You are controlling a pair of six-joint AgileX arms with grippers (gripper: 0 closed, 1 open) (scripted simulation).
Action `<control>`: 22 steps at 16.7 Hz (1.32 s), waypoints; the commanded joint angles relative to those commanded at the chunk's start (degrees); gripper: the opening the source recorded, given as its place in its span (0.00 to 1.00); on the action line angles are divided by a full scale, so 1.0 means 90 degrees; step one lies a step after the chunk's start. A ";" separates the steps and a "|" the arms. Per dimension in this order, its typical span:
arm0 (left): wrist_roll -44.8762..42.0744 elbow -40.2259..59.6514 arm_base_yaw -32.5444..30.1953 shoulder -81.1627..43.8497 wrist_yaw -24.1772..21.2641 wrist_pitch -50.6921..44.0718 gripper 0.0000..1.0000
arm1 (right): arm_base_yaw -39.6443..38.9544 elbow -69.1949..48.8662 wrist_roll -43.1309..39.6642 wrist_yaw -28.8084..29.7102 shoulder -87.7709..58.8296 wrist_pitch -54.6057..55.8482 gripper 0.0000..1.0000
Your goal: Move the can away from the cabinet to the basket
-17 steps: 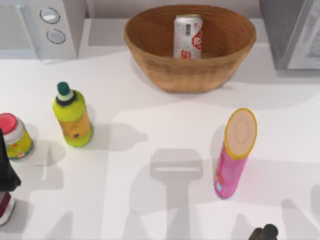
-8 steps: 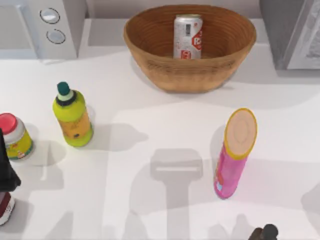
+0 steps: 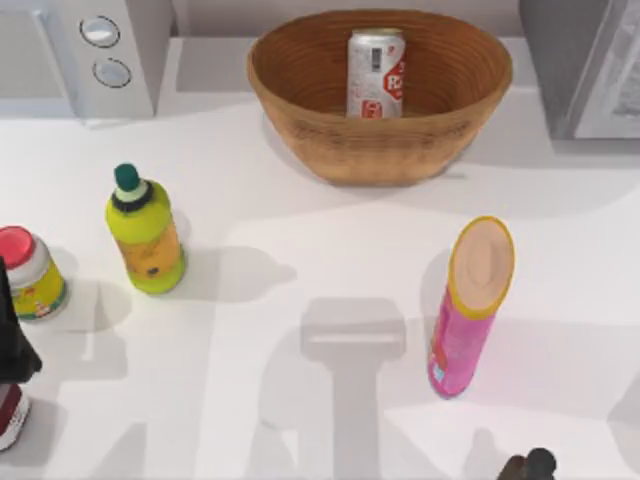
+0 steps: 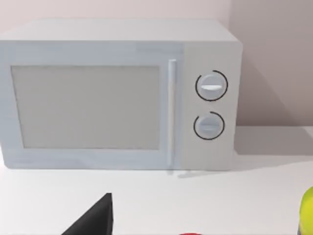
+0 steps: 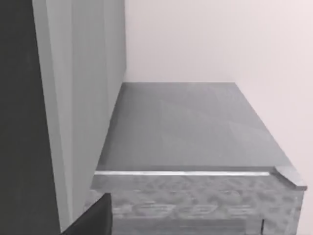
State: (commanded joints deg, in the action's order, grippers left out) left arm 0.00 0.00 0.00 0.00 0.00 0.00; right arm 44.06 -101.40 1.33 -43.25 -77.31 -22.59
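Can stood upright inside the basket, at the upper centre of the top view, its red-and-white label facing the camera. It touched no hand. Judged from this, the task looked finished: the can rested within the wicker walls and well apart from the grey cabinet at the upper right.

On the white table stood a green bottle at the left, a red-lidded yellow jar near the left edge, and a tall pink tube right of centre. A microwave stood at the upper left.

The left arm sat low at the left edge of the top view, just beside the jar. A dark-capped brown object showed at the bottom edge, right of centre. I could not tell whether either hand was spread or pressed together. The left wrist view faced the microwave door; the right wrist view looked along the cabinet side.

The step in hand was, in my judgement, only the retreat to rest. To do it well, both arms should move slowly and high, because the left arm was very near the jar and could tip it. The basket should not be touched, so the can remains standing.
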 joint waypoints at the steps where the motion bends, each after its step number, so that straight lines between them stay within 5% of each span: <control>1: 0.0000 0.0000 0.0000 0.0000 0.0000 0.0000 1.00 | -0.0477 -0.0025 -0.0006 0.0479 -0.0005 -0.0024 1.00; 13: 0.0000 0.0000 0.0000 0.0000 0.0000 0.0000 1.00 | -0.6896 0.0204 -0.0024 0.6878 0.0266 -0.0262 1.00; 16: 0.0000 0.0000 0.0000 0.0000 0.0000 0.0000 1.00 | -0.7588 0.0292 -0.0024 0.7568 0.0348 -0.0279 1.00; 22: 0.0000 0.0000 0.0000 0.0000 0.0000 0.0000 1.00 | -0.7563 0.0259 -0.0103 0.7808 0.0505 -0.0326 1.00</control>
State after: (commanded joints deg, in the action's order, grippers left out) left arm 0.00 0.00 0.00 0.00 0.00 0.00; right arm -24.01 -99.07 0.40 27.03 -72.77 -25.52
